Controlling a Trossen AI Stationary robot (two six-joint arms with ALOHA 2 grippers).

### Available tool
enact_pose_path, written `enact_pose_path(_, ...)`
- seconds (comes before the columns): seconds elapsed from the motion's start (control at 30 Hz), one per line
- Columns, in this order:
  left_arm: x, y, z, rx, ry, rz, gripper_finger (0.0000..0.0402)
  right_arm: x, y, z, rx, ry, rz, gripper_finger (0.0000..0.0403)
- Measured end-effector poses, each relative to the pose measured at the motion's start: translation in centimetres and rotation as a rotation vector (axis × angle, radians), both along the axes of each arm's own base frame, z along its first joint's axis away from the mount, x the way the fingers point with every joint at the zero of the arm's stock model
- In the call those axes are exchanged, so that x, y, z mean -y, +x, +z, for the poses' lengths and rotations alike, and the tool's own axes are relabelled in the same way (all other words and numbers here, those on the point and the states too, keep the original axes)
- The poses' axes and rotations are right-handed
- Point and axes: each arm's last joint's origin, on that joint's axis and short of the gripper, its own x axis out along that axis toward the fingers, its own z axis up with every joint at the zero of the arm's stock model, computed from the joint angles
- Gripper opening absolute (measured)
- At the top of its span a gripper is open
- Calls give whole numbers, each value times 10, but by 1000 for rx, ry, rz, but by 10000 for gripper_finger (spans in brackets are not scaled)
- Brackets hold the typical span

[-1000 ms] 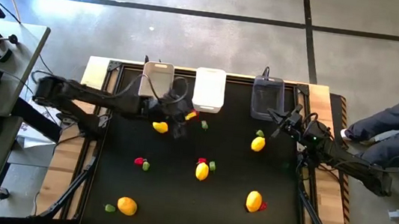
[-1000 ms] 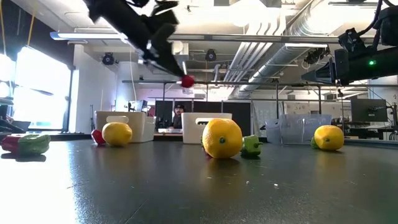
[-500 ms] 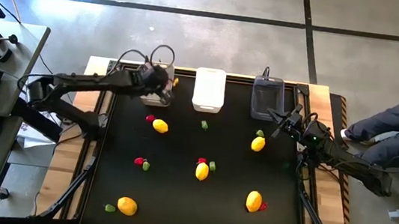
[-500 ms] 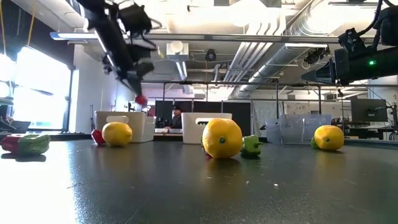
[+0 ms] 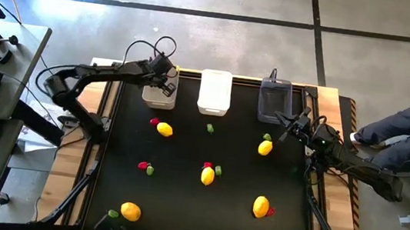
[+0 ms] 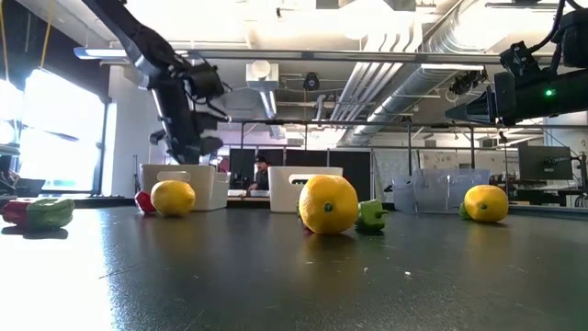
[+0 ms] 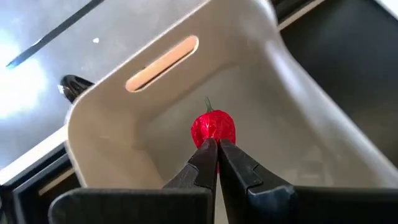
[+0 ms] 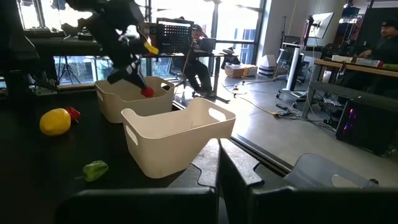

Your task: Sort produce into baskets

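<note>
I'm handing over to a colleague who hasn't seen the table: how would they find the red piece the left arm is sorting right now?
Look at the row of three bins along the table's far edge and take the beige bin at its left end. The left gripper hangs over it, shut on the small red piece. Unlike the other red pieces, which lie on the black tabletop, this one is held above the bin's hollow.

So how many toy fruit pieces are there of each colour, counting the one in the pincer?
Yellow-orange lemons: 5
Red pieces: 5, one red piece held in the left pincer over the beige basket
Green pieces: 5
Total: 15
</note>
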Motion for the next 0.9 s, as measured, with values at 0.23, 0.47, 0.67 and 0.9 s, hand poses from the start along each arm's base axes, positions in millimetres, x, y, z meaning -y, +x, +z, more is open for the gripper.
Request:
enact_pose_path(0.23,-4,2,-16,-26,-53,0,0,0,0,0,0,0,0,0)
enact_pose_path(0.47,-5,3,-16,-27,-45,-3,22,0,0,0,0,0,0,0)
enact_pose_path(0.67,-4,3,-16,-31,-44,-15,71,0,0,0,0,0,0,0)
enact_pose_path(0.9,0,2,-1,-3,1,-24,107,0,0,0,0,0,0,0)
